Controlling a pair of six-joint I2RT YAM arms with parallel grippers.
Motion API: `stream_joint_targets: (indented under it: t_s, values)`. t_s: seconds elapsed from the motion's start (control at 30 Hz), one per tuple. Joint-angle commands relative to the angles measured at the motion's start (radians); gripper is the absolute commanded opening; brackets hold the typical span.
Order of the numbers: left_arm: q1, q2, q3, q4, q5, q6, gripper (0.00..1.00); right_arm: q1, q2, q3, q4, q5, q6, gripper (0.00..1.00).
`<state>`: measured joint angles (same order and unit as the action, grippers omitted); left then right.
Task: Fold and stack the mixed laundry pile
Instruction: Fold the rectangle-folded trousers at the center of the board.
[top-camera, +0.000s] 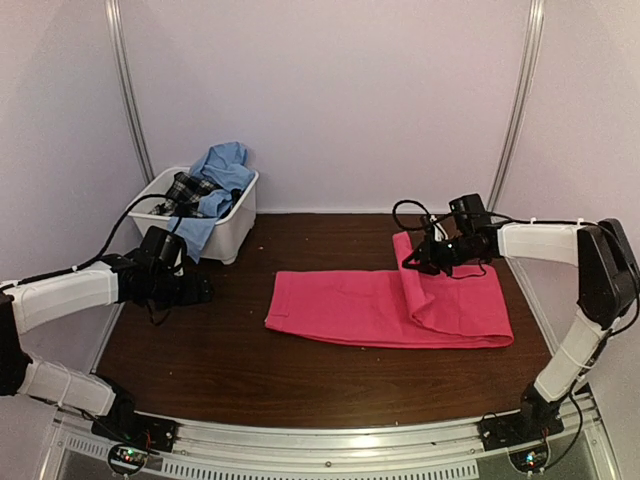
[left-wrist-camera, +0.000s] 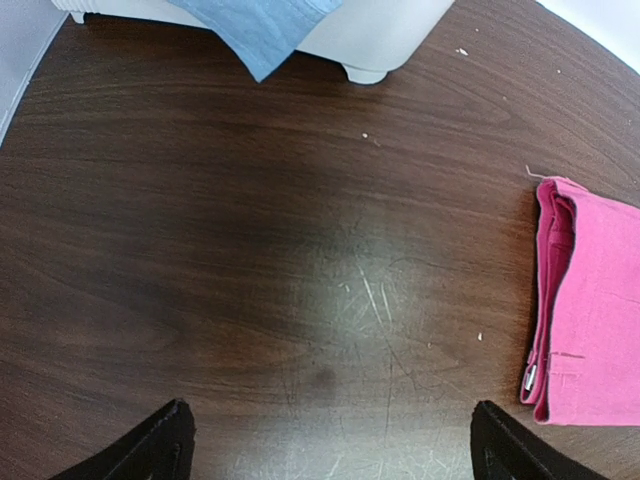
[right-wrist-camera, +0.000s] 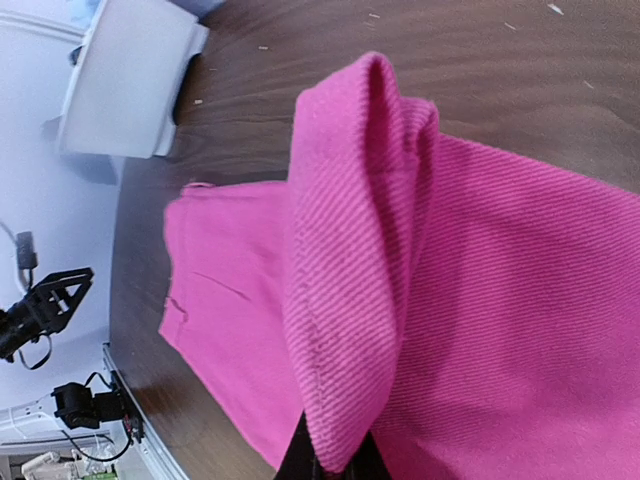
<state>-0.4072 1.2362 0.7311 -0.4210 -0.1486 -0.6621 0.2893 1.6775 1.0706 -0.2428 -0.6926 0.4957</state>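
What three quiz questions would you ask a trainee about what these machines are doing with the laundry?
1. True or false: the left pincer grips the pink cloth.
2. Where is the light blue shirt? A: in the white tub, spilling over its rim. B: in the left pincer. C: under the pink cloth.
3. Which pincer holds up a fold of the pink cloth?

Key: 1 false, it stands open and empty. 2 A. 3 the right pincer, shut on the fold.
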Motion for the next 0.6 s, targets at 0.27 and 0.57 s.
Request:
stream_joint_targets:
  t_s: [0.27,0.57]
  values:
    - [0.012,0.007,0.044,0.005,-0.04,0.034,0.98,0.22,0.06,0.138,0.365,-0.091,0.385,0.0]
    - [0.027,0.002,0.042,0.002,-0.038,0.047,0.98,0.342,0.246,0.314,0.449,-0.066,0.487,0.0]
